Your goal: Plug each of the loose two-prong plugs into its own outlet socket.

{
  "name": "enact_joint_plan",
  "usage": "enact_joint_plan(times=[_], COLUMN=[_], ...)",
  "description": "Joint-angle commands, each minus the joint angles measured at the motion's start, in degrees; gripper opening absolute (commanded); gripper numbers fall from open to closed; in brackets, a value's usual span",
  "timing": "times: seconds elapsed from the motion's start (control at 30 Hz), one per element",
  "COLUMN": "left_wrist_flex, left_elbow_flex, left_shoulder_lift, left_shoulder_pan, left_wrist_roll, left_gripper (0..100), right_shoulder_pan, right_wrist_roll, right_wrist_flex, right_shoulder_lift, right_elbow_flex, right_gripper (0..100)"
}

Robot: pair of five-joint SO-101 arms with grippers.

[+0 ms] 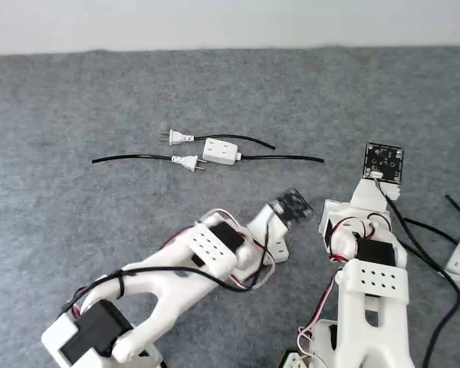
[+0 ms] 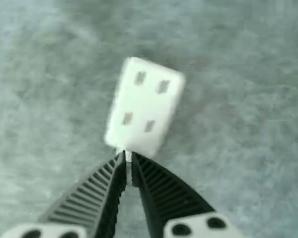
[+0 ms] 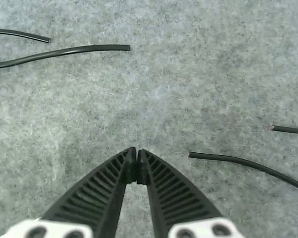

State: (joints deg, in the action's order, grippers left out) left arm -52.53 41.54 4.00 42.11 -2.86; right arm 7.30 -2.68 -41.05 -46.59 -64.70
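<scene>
The left end effector (image 2: 125, 159), pressed almost together, touches the edge of an outlet block (image 2: 144, 111); we cannot tell whether it pinches it. The right end effector (image 3: 137, 171) is pressed together. We judge plugging not begun: a loose plug (image 1: 188, 162) lies far left beside another socket (image 1: 221, 151), awaiting a grasp.

Bare carpet (image 1: 77, 100) rings the plugs (image 1: 188, 162); black cords (image 1: 130, 159) trail off sideways.
</scene>
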Motion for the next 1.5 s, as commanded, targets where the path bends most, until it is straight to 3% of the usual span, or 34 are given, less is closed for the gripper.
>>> enact_joint_plan(times=[0.0, 0.13, 0.3, 0.4, 0.63, 0.83, 1.13, 1.47], left_wrist_flex=[1.8, 2.2, 2.6, 4.2, 4.7, 1.6, 0.9, -7.8], left_elbow_flex=[-1.3, 1.3, 2.0, 2.4, 2.5, -4.0, -15.3, -27.3], left_shoulder_lift=[4.3, 10.8, 15.7, 15.6, 8.4, 1.4, -8.9, -20.2], left_shoulder_pan=[-4.0, -5.9, -9.1, -9.4, -3.7, -2.4, -2.5, -2.5], left_wrist_roll=[-4.9, -5.5, -12.1, -16.9, -28.2, -33.6, -34.0, -34.0], left_gripper=[4, 10, 16, 16, 16, 16, 22, 22], right_shoulder_pan=[0.0, 0.0, 0.3, 5.1, 9.6, 10.2, 9.6, 9.5], right_wrist_roll=[1.7, 2.0, 2.2, 2.2, 1.8, 2.0, 2.1, 1.8], right_wrist_flex=[1.5, 1.5, 2.2, 3.6, 2.9, 2.9, 1.7, 0.3], right_shoulder_lift=[-0.5, -0.4, -0.4, -0.4, -0.4, -0.1, 12.9, 17.3], right_elbow_flex=[0.4, 0.4, 0.4, 0.7, 1.8, 1.8, 8.7, 11.8], right_gripper=[1.5, 1.5, 1.5, 1.5, 1.6, 3.4, 5.0, 5.0])
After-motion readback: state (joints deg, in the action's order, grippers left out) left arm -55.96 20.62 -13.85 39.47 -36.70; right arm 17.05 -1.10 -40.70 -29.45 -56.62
